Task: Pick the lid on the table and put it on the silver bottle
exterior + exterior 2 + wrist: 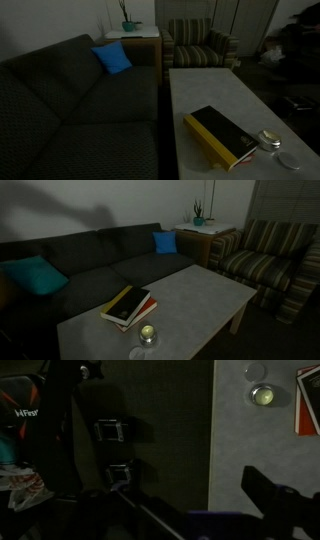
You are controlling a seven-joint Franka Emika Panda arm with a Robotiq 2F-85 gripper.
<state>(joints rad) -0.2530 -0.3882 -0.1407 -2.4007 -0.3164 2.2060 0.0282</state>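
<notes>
The silver bottle stands near the table's front end, just beside the black-and-yellow book. The lid, a small pale disc, lies flat on the table close to the bottle. In an exterior view the bottle sits in front of the book, with the lid at the table's edge. In the wrist view the lid and the bottle show far off at the top right. My gripper hangs open and empty, well away from both, over the table's edge. Two dark fingers show.
The book lies on the table by the bottle. A dark sofa with a blue cushion runs along the table. A striped armchair and a wooden side table with a plant stand beyond.
</notes>
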